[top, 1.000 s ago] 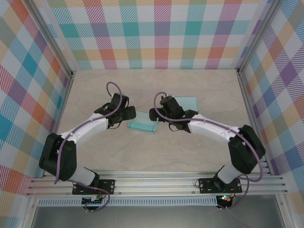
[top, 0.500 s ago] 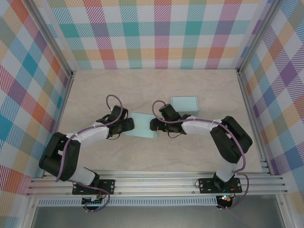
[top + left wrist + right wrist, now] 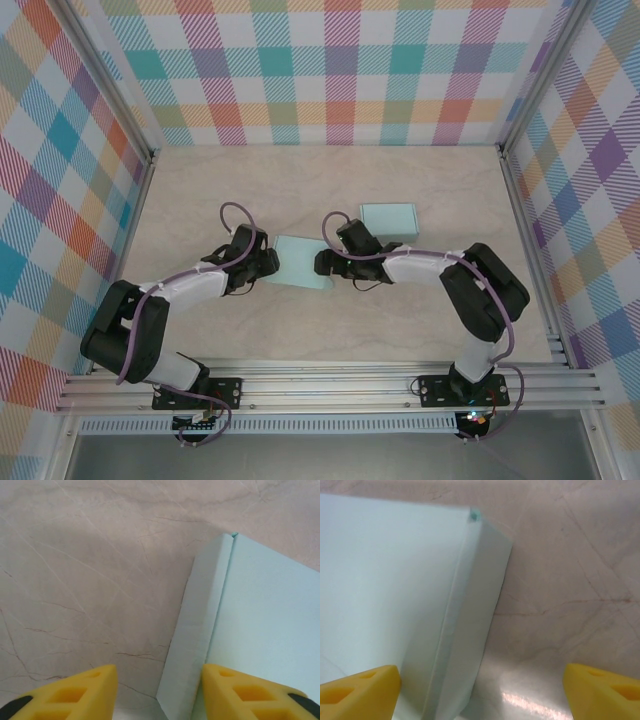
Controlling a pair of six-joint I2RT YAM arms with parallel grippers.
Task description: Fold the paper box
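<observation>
Paper box (image 3: 300,262): one, pale teal, lying flat near the middle of the table (image 3: 400,330). Its top face is plain, and a narrow side flap is folded down along each short edge.
Box edges: in the left wrist view a flap runs up from the bottom edge toward 1 o'clock. In the right wrist view the other flap slants from the top corner down toward 7 o'clock.
Left gripper (image 3: 159,680): at the box's 9 o'clock. Its jaws stand moderately apart and straddle the flap's lower end, holding nothing. One of its yellow fingers (image 3: 65,695) is over bare table, apart from the flap.
Right gripper (image 3: 481,675): at the box's 3 o'clock. Its jaws are spread wide and grip nothing — one finger is over the box top, the other over the table.
Second box (image 3: 388,218): one, the same pale teal and closed, at about 2 o'clock of the paper box, well apart from it.
Arms: two, white and black, each trailing a purple cable (image 3: 235,205).
Surroundings: checked walls (image 3: 330,70) in many colours on three sides — an aluminium rail (image 3: 330,385) at 6 o'clock.
</observation>
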